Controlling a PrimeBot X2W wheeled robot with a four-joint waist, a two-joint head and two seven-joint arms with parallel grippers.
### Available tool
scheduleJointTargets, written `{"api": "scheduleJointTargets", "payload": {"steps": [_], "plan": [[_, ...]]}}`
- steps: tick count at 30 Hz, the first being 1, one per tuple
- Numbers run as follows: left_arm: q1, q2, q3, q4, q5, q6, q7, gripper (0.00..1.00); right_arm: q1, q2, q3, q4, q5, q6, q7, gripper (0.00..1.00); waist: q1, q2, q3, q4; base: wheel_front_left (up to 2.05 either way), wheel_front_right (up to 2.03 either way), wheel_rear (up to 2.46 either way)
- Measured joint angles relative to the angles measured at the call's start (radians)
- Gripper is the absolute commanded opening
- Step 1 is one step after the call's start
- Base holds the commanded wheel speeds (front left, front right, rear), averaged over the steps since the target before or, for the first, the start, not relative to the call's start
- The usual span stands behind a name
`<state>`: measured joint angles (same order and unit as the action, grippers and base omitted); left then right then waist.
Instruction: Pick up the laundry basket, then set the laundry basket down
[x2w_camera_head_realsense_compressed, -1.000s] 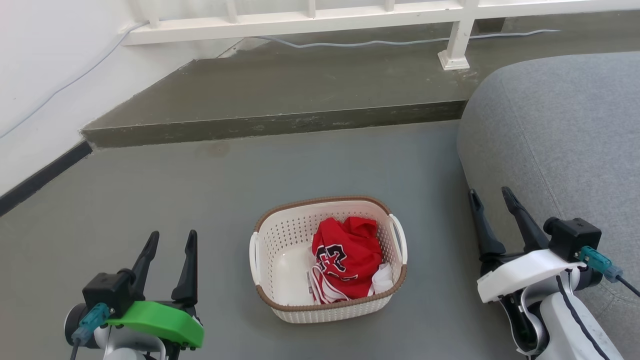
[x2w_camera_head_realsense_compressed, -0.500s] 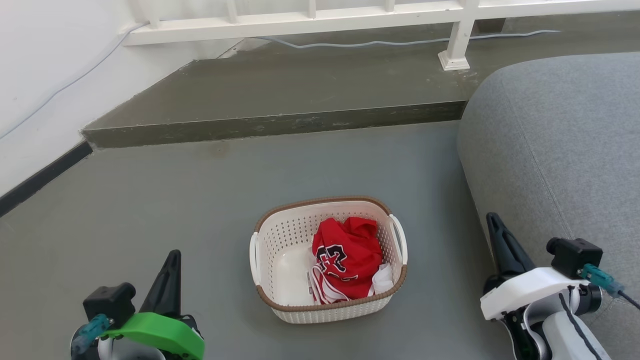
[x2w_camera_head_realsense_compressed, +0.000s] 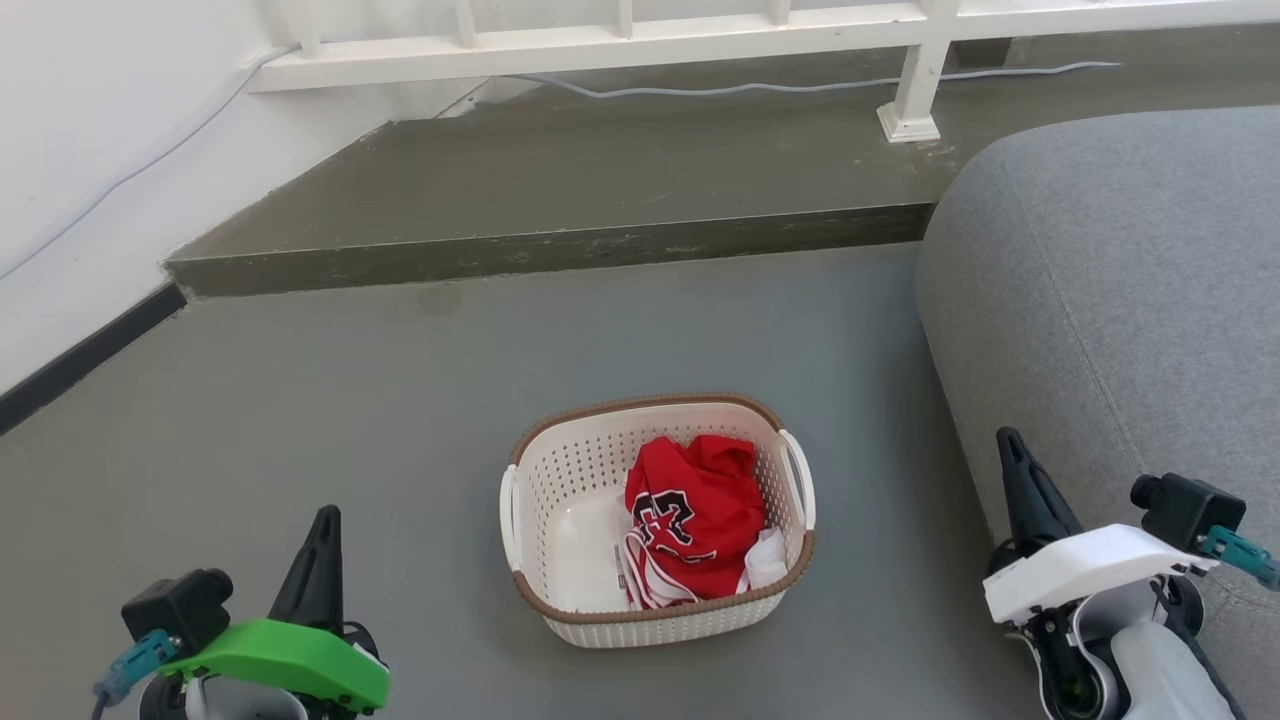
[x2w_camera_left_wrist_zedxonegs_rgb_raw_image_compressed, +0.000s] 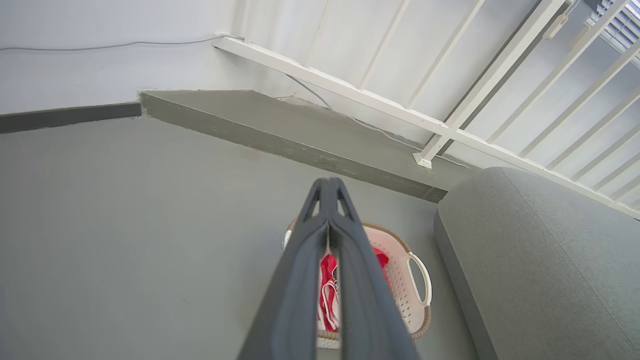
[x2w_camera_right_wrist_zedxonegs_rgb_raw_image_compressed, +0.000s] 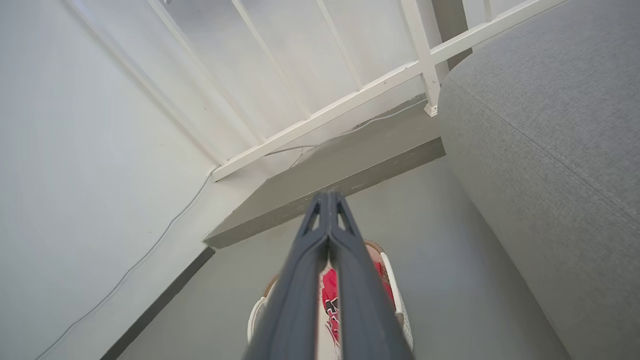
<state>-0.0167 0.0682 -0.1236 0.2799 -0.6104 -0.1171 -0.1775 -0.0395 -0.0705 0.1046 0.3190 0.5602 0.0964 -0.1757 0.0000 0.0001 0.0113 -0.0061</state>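
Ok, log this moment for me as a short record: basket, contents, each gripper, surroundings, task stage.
laundry basket: upright on the grey floor, between the two grippers, touched by neither
contents: crumpled red garment with black-and-white lettering, in the basket's right half
left gripper: shut, empty, to the left of the basket
right gripper: shut, empty, to the right of the basket, beside the grey sofa
background: raised step, white railing
task stage: basket already set down
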Motion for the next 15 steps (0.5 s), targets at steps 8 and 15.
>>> {"api": "scheduleJointTargets", "payload": {"steps": [8, 15], "plan": [[-0.001, -0.004, 0.022, 0.001, -0.080, 0.000, 0.028, 0.00, -0.001, 0.002, -0.023, 0.000, 0.080, 0.000, 0.027, 0.00, 0.0000, 0.0000, -0.001, 0.000, 0.00, 0.00, 0.00], [-0.002, -0.007, 0.036, 0.001, -0.150, 0.000, 0.049, 0.00, -0.004, 0.005, -0.041, -0.001, 0.159, 0.000, 0.051, 0.00, 0.0000, 0.0000, -0.002, 0.001, 0.00, 0.00, 0.00]]}}
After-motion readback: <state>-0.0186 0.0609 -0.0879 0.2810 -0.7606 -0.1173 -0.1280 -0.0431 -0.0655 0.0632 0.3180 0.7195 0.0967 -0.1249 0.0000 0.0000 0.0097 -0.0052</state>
